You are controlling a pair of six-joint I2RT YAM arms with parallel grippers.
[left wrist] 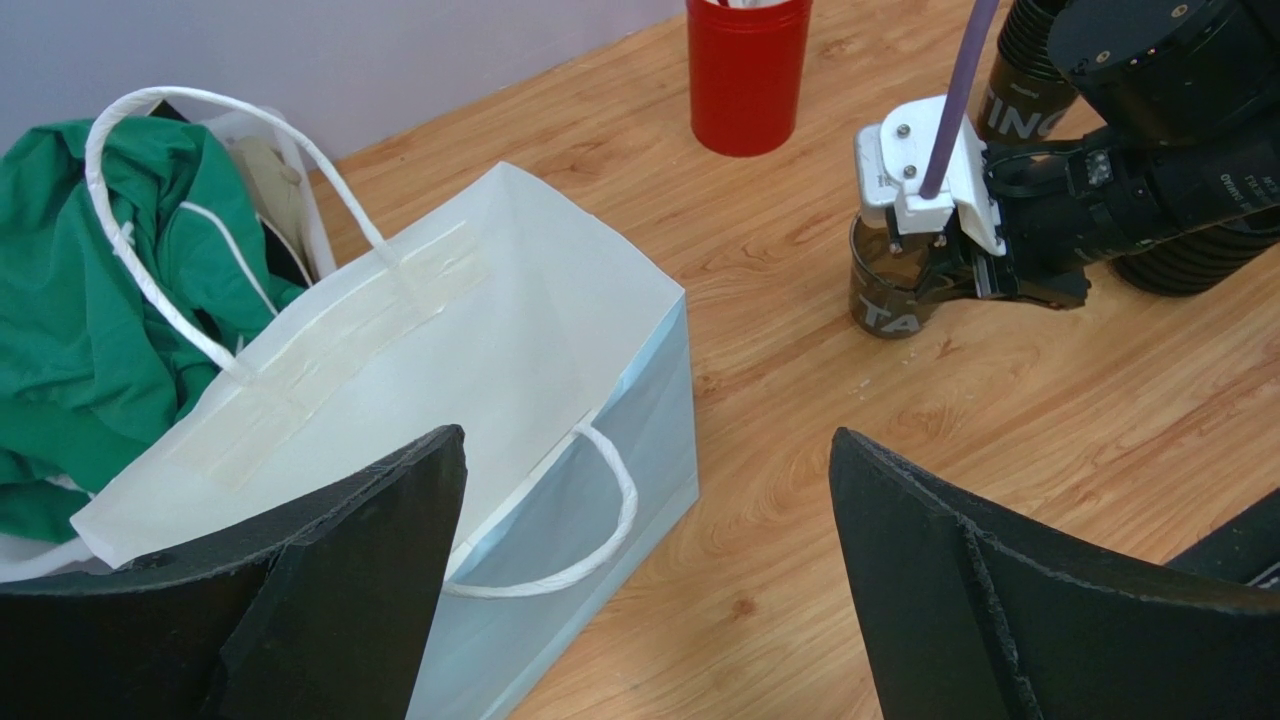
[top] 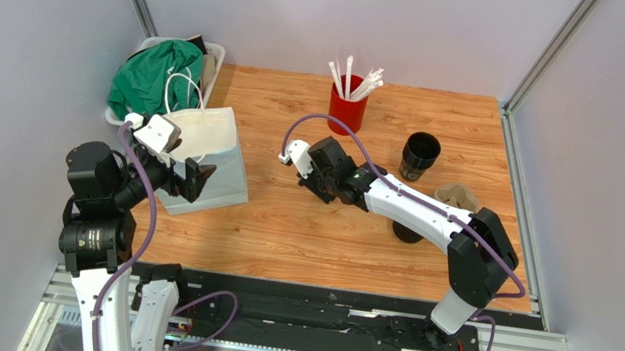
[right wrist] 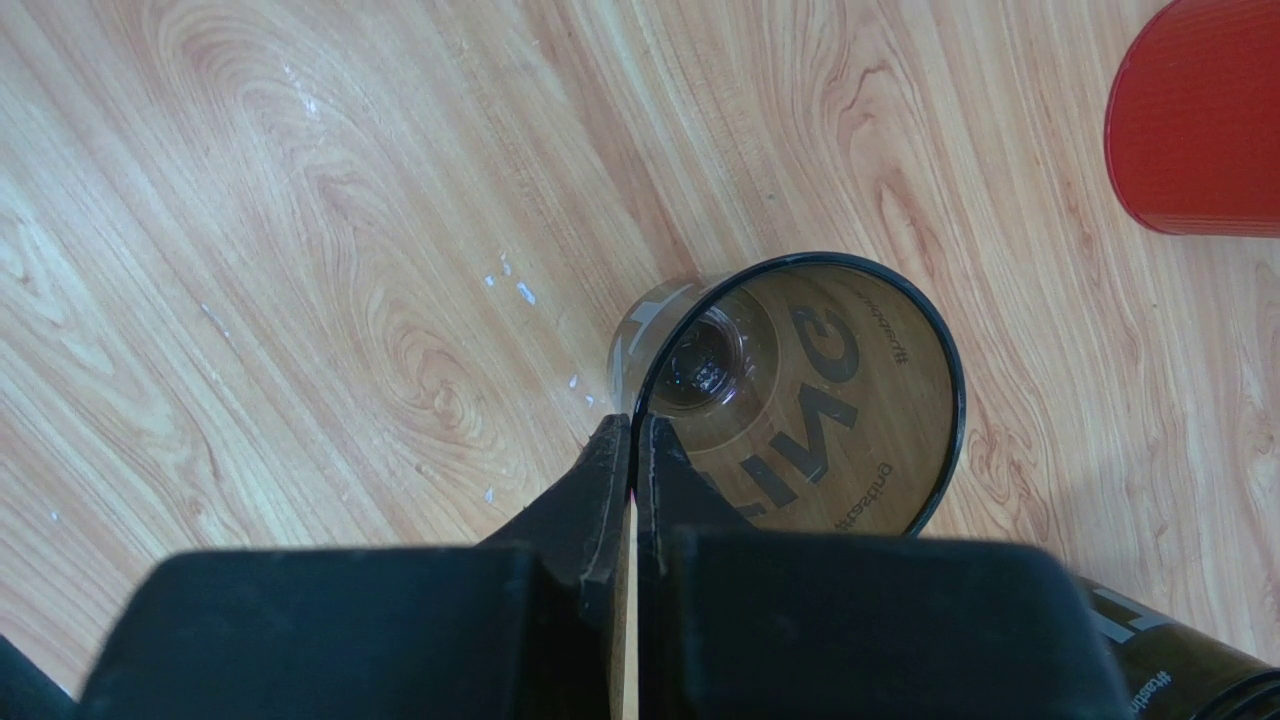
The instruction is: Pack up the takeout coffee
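Note:
My right gripper (right wrist: 634, 435) is shut on the rim of a dark, see-through takeout cup (right wrist: 812, 405), one finger inside and one outside. The cup has no lid and is upright at table height near the middle (top: 322, 186), also in the left wrist view (left wrist: 894, 285). A second black cup (top: 420, 156) stands at the back right, and another black cup or lid (top: 408, 232) lies half hidden under the right arm. My left gripper (left wrist: 646, 438) is open and empty, just in front of the white paper bag (left wrist: 451, 345), which is at the left in the top view (top: 206, 158).
A red cup of white straws (top: 349, 99) stands at the back centre. A brown pulp carrier (top: 457, 196) sits at the right, behind the right arm. A white basket (top: 214, 54) holding green cloth (top: 158, 76) sits behind the bag.

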